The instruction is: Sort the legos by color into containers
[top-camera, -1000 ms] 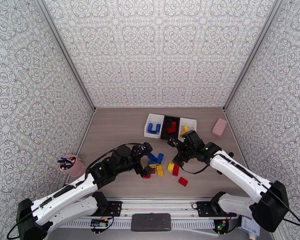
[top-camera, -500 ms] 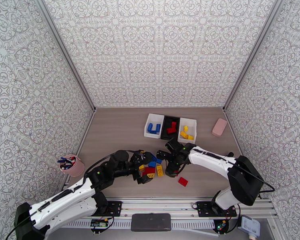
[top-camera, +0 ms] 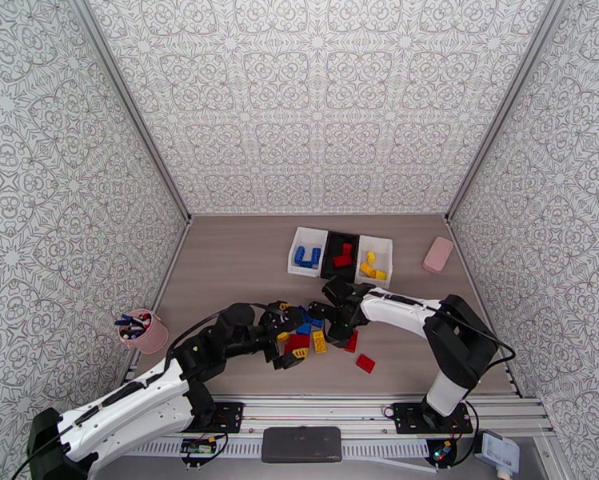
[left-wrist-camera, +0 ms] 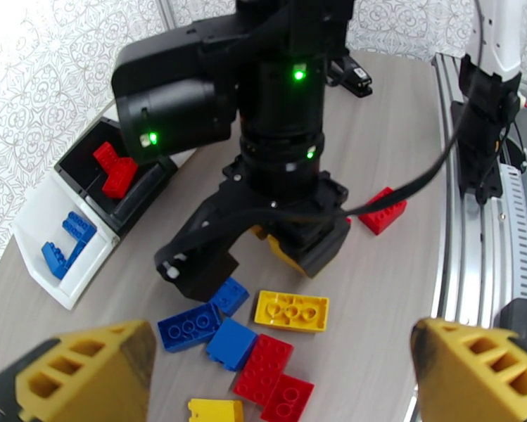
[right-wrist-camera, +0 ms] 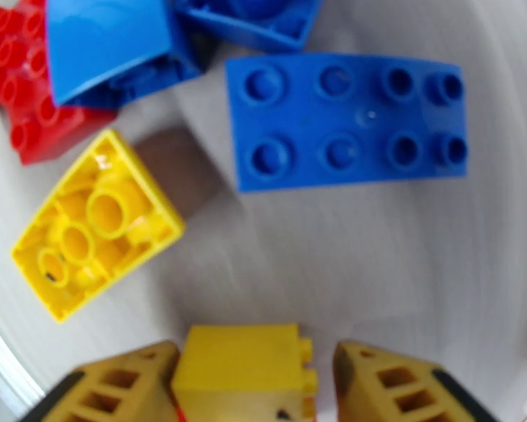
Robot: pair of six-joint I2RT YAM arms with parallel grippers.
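Right wrist view gives the close look: the right gripper (right-wrist-camera: 252, 388) straddles a yellow brick (right-wrist-camera: 242, 363), fingers narrowly parted, a sliver of table showing on one side, so not clamped. Just ahead of it lie a blue plate (right-wrist-camera: 347, 131) and an overturned yellow piece (right-wrist-camera: 98, 240). From the left wrist, the left gripper (left-wrist-camera: 281, 346) gapes wide and empty over the legos (left-wrist-camera: 291, 311), with the right arm's black wrist blocking part of the containers (left-wrist-camera: 45, 212) beyond. A second ago that right gripper was up beside the containers — now it's down in the pile. The pink cup (top-camera: 143, 331) sits well off the left gripper's outer side, and the pink block (top-camera: 438, 254) lies far beyond the right one.
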